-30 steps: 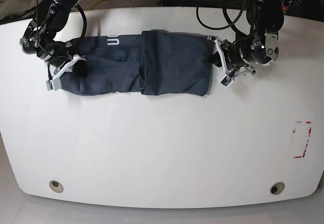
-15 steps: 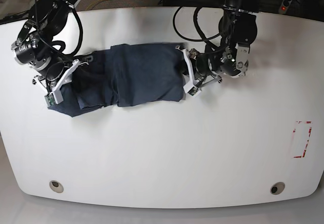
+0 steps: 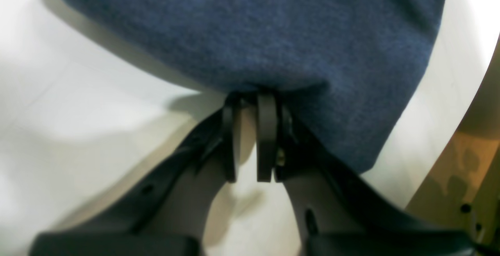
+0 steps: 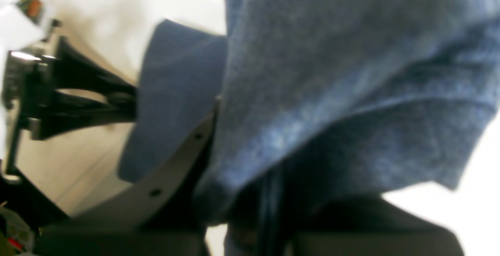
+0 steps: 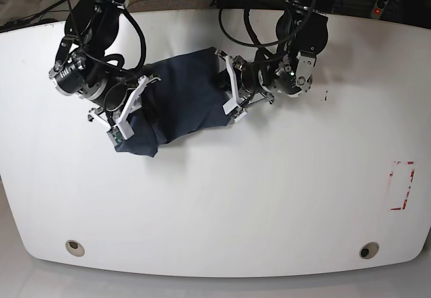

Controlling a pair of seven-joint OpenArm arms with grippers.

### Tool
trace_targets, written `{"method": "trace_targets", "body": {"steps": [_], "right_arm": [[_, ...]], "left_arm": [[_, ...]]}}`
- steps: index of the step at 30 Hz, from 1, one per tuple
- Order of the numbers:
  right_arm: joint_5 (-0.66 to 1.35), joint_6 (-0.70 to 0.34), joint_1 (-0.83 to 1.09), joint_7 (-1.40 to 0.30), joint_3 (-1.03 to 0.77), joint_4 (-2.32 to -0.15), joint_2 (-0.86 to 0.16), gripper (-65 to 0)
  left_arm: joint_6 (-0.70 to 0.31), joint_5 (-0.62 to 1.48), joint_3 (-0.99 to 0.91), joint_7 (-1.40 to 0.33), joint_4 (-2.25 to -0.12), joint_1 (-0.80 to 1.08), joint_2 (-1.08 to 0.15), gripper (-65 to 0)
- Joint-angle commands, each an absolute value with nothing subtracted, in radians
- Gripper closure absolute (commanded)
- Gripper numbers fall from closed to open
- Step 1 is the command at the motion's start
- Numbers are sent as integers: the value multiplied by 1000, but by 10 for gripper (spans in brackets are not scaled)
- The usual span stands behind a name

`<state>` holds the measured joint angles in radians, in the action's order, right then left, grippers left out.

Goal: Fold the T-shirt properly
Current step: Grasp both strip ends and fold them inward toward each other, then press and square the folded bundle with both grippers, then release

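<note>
Navy T-shirt bunched | both tools clamp opposite edges | table bare in front

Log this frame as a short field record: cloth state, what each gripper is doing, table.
cloth: T-shirt, navy, bunched into a compact bundle between the two arms
left gripper: jaws nearly closed on the T-shirt's edge
right gripper: at the bundle's other end, cloth draped over it; wrist view too blurred to confirm a grip
table: white; red-marked rectangle near one edge
fold status: not yet a neat fold
</note>
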<state>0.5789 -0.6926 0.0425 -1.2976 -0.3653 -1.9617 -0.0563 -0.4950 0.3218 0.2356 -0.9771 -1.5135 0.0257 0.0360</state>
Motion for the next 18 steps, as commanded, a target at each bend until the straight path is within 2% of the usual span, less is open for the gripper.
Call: {"method": "trace_targets", "body": {"steps": [1,2,4,10,12,15,18], "right_arm": [[581,-698,28,-1251,-308,-1960,-64,0],[565,-698,28,-1247,-291,-1956,-64,0],[522,-698,28,-1244,-249,-1952,-68,-75],[414,-698,28,-1221,-153,-1954,-67,-403],[372,-698,28,-1191,-124,-1952,-67,-482],[302,-698,28,-1170,-81,-1952,-65,-563],[265,-698,30,-1161,-31,-1957,-64,-574]], "left_arm": [[-476,315,239,-981,-1521,21,41,-56],[-475,317,239,-981,-1523,21,41,-56],[-475,317,239,-981,-1529,21,41,-56],[-475,320,234,-980,-1529,22,39,-56],[-475,321,234,-980,-1529,22,39,-56],[-475,321,232,-980,-1531,22,39,-56],[-476,323,231,-969,-1531,22,39,-54]]}}
